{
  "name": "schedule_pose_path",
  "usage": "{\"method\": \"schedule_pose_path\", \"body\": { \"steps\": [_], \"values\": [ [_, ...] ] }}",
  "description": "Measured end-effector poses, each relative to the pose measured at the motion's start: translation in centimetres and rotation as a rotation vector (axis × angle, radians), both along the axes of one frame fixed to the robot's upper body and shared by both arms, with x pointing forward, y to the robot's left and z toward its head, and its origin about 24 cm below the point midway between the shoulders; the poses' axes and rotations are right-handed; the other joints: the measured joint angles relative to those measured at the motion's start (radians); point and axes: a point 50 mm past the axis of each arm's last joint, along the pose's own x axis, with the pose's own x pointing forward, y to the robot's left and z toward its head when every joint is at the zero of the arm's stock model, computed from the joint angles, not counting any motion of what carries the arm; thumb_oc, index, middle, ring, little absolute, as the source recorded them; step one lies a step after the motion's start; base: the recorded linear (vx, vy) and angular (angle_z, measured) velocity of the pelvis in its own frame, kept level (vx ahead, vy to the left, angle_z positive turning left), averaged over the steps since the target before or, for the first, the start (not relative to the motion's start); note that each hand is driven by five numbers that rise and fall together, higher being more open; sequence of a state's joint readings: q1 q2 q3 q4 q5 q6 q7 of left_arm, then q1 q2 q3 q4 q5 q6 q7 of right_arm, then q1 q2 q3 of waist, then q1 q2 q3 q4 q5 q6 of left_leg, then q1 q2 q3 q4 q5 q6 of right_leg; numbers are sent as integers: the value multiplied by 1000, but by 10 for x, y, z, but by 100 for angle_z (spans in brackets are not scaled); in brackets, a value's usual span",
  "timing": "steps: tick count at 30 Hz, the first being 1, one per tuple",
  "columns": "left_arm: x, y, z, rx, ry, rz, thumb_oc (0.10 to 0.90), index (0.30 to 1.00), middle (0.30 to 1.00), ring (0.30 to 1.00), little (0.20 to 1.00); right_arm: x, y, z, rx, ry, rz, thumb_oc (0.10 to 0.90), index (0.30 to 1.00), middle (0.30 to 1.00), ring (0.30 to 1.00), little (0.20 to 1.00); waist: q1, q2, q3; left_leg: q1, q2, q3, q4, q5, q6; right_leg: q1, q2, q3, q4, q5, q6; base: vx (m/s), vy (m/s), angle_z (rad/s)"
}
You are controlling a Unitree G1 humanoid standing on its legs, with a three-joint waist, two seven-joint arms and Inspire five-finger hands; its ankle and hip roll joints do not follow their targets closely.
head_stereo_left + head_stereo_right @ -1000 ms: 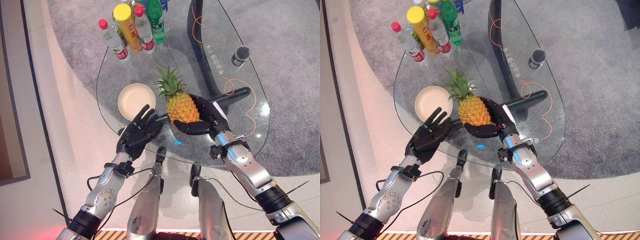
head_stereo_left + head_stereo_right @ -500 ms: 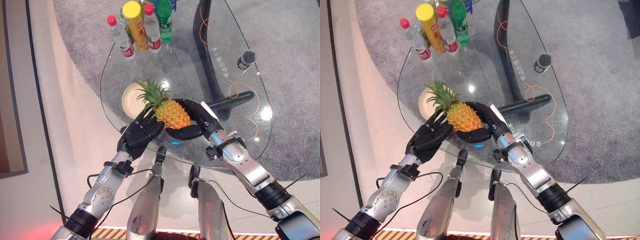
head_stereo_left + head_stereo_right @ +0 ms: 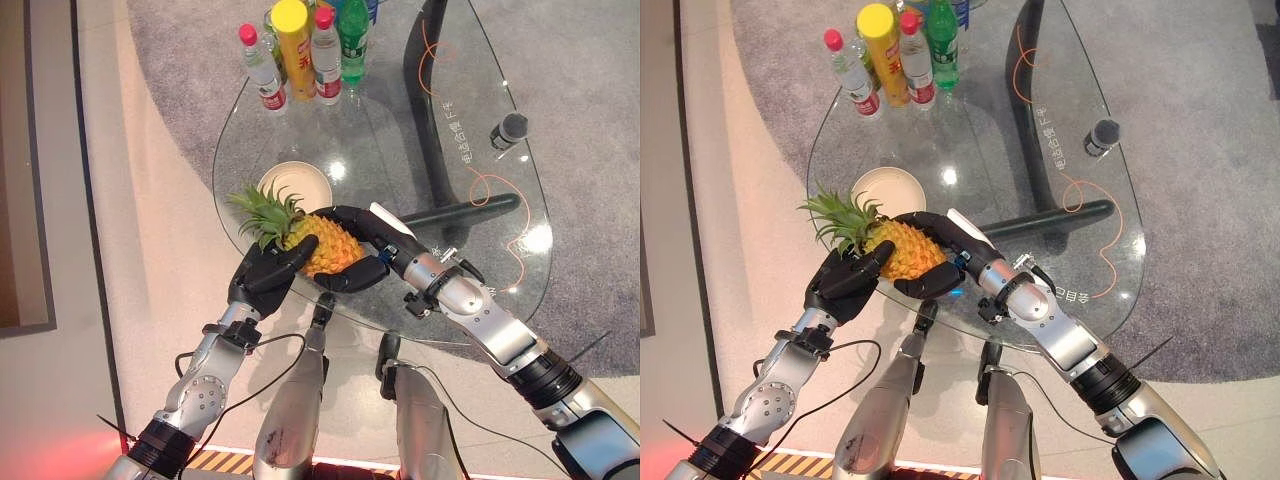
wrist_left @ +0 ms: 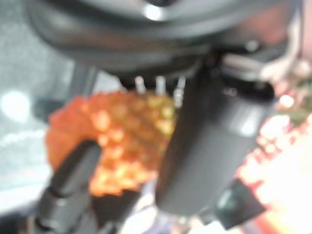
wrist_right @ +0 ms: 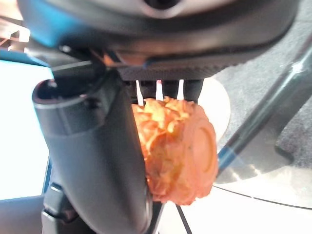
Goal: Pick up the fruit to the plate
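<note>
Grey carpet and pale floor lie under a glass counter [image 3: 480, 130]. Over its near edge the pineapple [image 3: 318, 243] lies on its side between both hands, leafy crown pointing to the robot's left, just in front of the cream plate [image 3: 296, 184] and not on it. Curled fingers [image 3: 352, 217] of the right hand [image 3: 365, 250] wrap over and under the fruit's body. On the crown side, the left hand [image 3: 262, 276] is still open around it, thumb laid across the rind. At the counter's far end stand several bottles [image 3: 305, 50] with a yellow can [image 3: 293, 45], and an orange cable [image 3: 480, 185] trails past a small dark cylinder [image 3: 508, 130]
</note>
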State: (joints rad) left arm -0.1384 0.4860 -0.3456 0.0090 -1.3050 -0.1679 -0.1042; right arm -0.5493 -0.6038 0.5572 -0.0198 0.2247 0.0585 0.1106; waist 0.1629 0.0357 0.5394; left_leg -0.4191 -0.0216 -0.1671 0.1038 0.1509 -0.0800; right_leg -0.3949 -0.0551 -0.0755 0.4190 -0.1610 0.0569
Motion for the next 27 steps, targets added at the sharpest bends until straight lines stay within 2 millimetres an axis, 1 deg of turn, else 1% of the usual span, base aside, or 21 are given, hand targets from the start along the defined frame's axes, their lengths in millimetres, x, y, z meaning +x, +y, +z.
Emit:
{"method": "schedule_pose_path", "body": {
  "steps": [4, 10, 15, 22, 27],
  "values": [
    [-2, 0, -2, -21, 1, 16, 800, 900, 900, 900, 900, 1, 3, 3, -22, -3, 26, 100, 300, 300, 300, 200, 2, -13, 3, 4, 0, -9, 0, 1, 0, 8, 3, 0, -4, -1, -1, 41, -46, 6],
    [-5, 2, -7, -46, 19, 39, 800, 900, 900, 900, 900, 1, 8, 3, -50, 20, 58, 100, 300, 300, 300, 200, 5, -14, 3, 14, 0, -12, 0, 1, 0, 20, 4, -2, -5, -2, 0, 20, -17, 0],
    [-6, 3, -7, -75, 8, 64, 800, 900, 900, 900, 900, 2, 11, 5, -56, 15, 75, 100, 300, 300, 300, 200, 7, -14, 3, 15, 0, -18, 0, -2, -5, 21, 4, -6, -5, -3, -2, 4, -7, 0],
    [-8, 3, -6, -147, -20, 126, 800, 900, 900, 900, 900, 1, 18, 6, -36, 19, 92, 100, 300, 300, 300, 200, 22, -15, 3, 15, 0, -27, 0, -2, -5, 22, 5, -12, -5, -5, -5, 20, -43, 2],
    [-8, 7, -4, -232, -46, 199, 800, 900, 900, 900, 900, -1, 28, 6, -4, 24, 118, 100, 300, 300, 300, 200, 29, -32, 4, 14, 0, -40, -1, -2, -5, 24, 5, -28, 1, -16, -11, 20, -36, 8]
  ]
}}
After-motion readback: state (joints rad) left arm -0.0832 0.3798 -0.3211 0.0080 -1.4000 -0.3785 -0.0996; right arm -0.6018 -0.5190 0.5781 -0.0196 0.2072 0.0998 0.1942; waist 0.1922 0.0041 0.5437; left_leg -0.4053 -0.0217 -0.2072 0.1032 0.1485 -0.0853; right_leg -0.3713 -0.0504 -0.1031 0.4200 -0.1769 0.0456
